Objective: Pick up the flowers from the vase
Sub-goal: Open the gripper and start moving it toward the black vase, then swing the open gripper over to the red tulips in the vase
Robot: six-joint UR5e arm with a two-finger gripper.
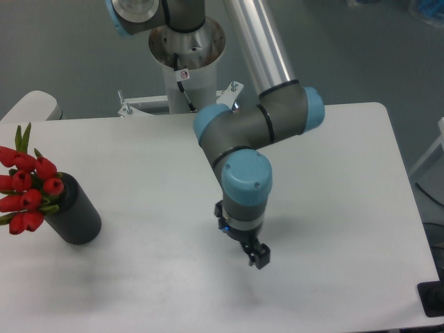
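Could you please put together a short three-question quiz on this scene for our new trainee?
1. True or false: the gripper holds the flowers.
2. Where does the vase stand: A) at the table's left edge, B) mid-table, C) at the right edge?
3. Name the colour of the tulip buds.

Key: 1 false, it hangs apart from them over the bare table; 2 A; 3 red.

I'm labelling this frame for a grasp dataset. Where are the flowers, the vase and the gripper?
flowers (pixel 26 191): fixed camera view, on a red bud in the middle of the bunch.
vase (pixel 78 215): fixed camera view, on its black side wall.
gripper (pixel 258 262): fixed camera view, at the fingertips, above the table.
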